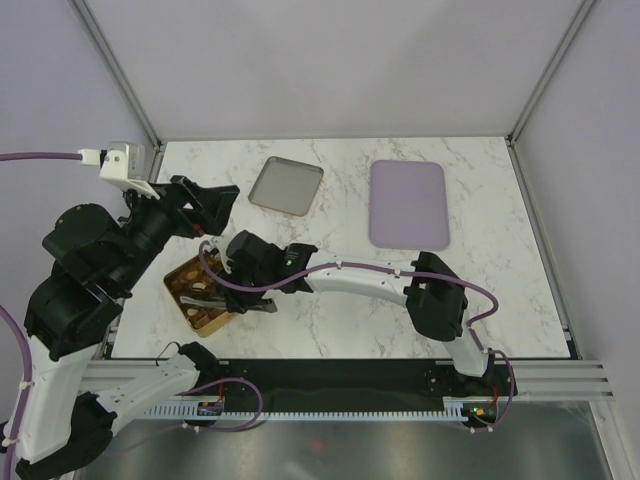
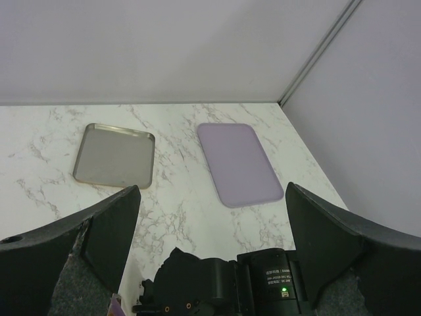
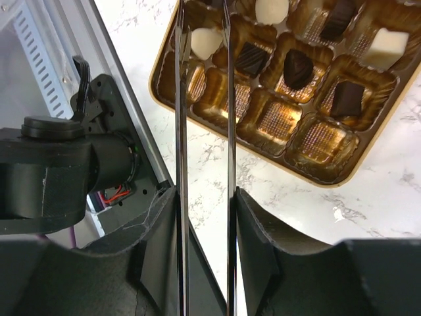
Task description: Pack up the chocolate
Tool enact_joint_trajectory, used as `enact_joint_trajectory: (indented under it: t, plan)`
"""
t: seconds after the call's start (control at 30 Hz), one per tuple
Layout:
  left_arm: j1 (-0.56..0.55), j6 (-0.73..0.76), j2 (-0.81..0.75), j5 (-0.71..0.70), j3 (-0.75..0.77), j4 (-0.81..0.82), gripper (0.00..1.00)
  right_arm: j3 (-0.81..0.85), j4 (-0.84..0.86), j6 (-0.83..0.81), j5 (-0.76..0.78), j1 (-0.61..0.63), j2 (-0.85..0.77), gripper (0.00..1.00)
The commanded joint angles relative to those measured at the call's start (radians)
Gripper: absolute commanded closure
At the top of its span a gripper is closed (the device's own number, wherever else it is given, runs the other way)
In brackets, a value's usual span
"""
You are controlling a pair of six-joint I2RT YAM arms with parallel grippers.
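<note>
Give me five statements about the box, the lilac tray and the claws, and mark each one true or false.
1. The lilac tray holds chocolates. False: its surface is bare.
2. The left claw is open. True.
3. The gold box contains both dark chocolate and white chocolate. True.
4. Every compartment of the gold box is filled. False: several compartments along its near side are empty.
5. The right claw hovers over the lilac tray. False: it is at the gold box, with a white piece between its thin blades.
</note>
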Motion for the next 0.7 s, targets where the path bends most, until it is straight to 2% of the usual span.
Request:
enact_joint_trajectory:
  t: [0.0, 0.27, 0.43, 0.67]
  plan:
    - [0.003, 0.044, 0.007, 0.015, 0.032, 0.039, 0.0, 0.048, 0.021, -0.016, 0.056, -0.009, -0.047, 0.55]
    - [0.003, 0.045, 0.021, 0.027, 0.013, 0.043, 0.0, -0.074, 0.022, -0.007, 0.142, -0.072, -0.221, 0.56]
    - [0.003, 0.045, 0.035, 0.045, -0.01, 0.046, 0.0, -0.209, 0.014, 0.019, 0.213, -0.142, -0.357, 0.56]
    - [0.003, 0.026, 0.041, 0.059, -0.12, 0.064, 0.0, -0.413, 0.001, 0.158, 0.386, -0.241, -0.462, 0.55]
